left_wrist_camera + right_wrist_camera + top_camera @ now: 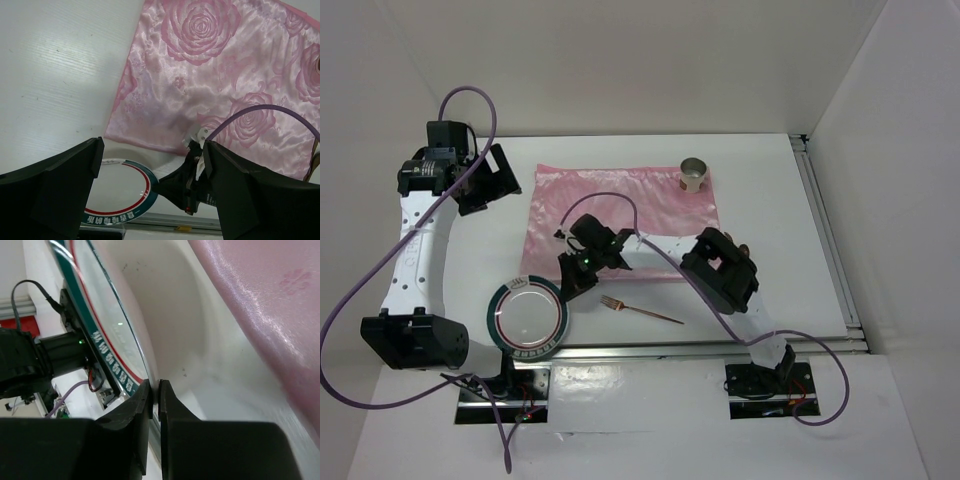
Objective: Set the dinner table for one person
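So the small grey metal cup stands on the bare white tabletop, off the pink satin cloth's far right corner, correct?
No. The small grey metal cup stands on the pink satin cloth itself, at its far right corner, not on the bare white tabletop; the top external view shows it.

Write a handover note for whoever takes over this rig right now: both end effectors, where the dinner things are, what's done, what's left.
The left end effector is open and empty, raised over the far left of the table.
The right end effector is shut on the rim of the plate.
The plate sits at the table's near edge, by the near left corner of the pink cloth. The fork lies on bare table to its right. The cup stands on the cloth's far right corner.
Done: cloth spread, cup on it.
Left, probably: plate onto the cloth, fork beside it.
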Motion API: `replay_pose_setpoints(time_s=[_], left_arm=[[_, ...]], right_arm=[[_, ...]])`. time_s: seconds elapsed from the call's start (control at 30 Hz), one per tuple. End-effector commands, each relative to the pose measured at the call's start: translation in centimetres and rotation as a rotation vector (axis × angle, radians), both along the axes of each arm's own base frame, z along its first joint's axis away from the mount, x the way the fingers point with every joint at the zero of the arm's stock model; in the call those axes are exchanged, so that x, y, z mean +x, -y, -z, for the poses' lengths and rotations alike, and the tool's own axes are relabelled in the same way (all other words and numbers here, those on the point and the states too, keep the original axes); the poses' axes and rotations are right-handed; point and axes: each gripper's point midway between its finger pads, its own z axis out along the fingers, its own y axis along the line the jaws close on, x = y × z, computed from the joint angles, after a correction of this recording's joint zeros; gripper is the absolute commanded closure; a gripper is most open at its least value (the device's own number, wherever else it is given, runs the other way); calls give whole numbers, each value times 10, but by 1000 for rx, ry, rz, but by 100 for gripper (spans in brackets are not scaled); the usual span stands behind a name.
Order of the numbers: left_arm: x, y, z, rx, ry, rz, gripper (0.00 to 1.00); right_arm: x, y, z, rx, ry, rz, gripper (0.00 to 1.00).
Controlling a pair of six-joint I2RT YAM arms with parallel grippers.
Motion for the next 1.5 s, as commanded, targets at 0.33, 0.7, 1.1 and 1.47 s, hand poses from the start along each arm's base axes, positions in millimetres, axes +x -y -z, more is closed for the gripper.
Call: replay_pose_setpoints(time_s=[0.33, 0.7, 1.1, 1.47], left_arm=[[7, 5, -31, -17, 88, 39, 0], [6, 11, -33, -39, 98, 60, 0], [6, 14, -23, -57, 71, 72, 0], [6, 16, -14, -67, 52, 79, 0]], right_arm=[[99, 75, -127, 130, 124, 269, 100], [190, 182, -106, 48, -30, 692, 100], [220, 230, -61, -37, -94, 824, 100], [219, 247, -20, -119, -142, 888, 65]])
